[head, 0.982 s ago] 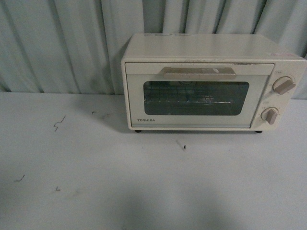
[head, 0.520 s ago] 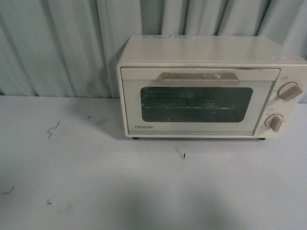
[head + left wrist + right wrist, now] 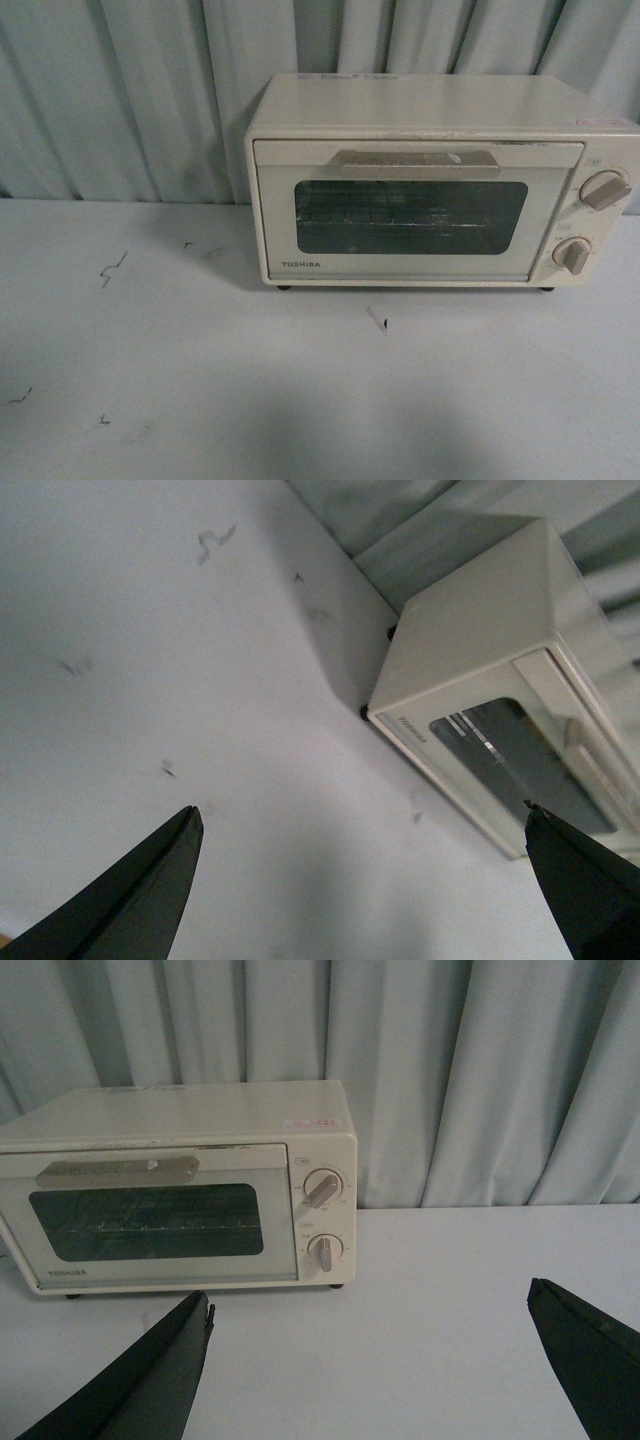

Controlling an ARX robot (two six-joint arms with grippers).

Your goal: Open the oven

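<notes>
Both my claws are spread wide, nothing between the fingers. The left claw (image 3: 360, 810) hangs over bare tabletop (image 3: 150, 600), and the oven (image 3: 470, 630) sits well ahead of it, off toward my right side, seen at an angle. The right claw (image 3: 370, 1290) faces the oven's front more squarely (well apart from it, no contact). The door (image 3: 150, 1222) is shut, with the beige bar handle (image 3: 118, 1169) along its top edge. Two knobs (image 3: 321, 1189) are stacked beside the door, on the side away from my left claw. A wire rack shows through the glass, and a pale curtain (image 3: 450, 1080) hangs behind.
</notes>
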